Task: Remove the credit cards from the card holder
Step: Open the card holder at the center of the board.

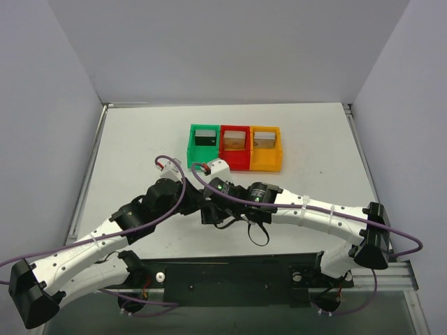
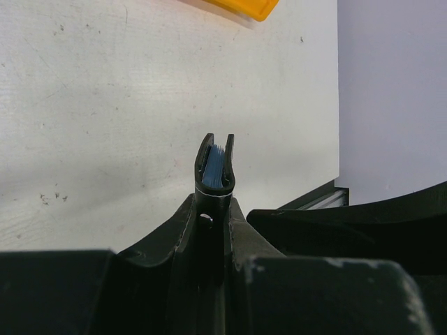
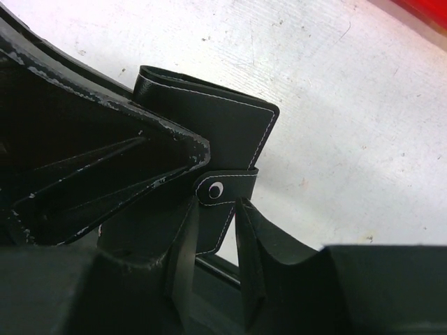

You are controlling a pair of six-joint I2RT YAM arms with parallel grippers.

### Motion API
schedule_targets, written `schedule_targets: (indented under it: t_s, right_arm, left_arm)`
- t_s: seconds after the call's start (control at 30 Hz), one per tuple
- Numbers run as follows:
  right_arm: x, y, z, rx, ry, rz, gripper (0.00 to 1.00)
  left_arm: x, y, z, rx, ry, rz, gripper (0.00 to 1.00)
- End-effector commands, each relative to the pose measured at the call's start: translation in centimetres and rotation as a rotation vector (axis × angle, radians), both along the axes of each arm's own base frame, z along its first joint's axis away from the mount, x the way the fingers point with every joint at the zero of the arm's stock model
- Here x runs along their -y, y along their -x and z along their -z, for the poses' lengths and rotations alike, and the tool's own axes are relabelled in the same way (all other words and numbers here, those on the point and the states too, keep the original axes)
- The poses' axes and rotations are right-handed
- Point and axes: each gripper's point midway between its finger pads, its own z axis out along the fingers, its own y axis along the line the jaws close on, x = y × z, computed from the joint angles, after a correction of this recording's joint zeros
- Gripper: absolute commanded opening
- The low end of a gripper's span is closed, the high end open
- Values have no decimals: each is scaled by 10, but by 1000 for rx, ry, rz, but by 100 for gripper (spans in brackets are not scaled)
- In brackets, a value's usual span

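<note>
The card holder, a black stitched wallet, is held up off the table between both arms. My left gripper is shut on its lower part. In the left wrist view it stands edge-on, with the blue edges of the credit cards showing in its top opening. The strap tab with its white stud lies at the tips of my right gripper, whose jaws stand apart either side of the holder's lower corner, with light showing beside one finger. In the top view the two grippers meet at the table's near middle.
A green bin, a red bin and an orange bin stand side by side at the back middle, each with a small item inside. The black front rail runs along the near edge. Purple cables loop over both arms.
</note>
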Motion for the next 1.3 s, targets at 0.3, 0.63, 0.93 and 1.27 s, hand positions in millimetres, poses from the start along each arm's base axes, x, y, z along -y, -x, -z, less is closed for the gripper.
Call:
schedule_targets:
  t_s: [0.3,0.63,0.93,1.27]
  right_arm:
    - [20,-14,1,59,92,56,5]
    - [30,-16,-4,76,89,77,0]
    - [40,-17,-10,93,73,98,0]
    - [48,-15,-13,78,39,114,0]
  left_arm:
    - [17,4,-40,54,127,55,0]
    - [12,5,-37,55,116,42,0]
    - [5,5,-31,52,90,20,0]
    - [0,5,-26,52,71,3,0]
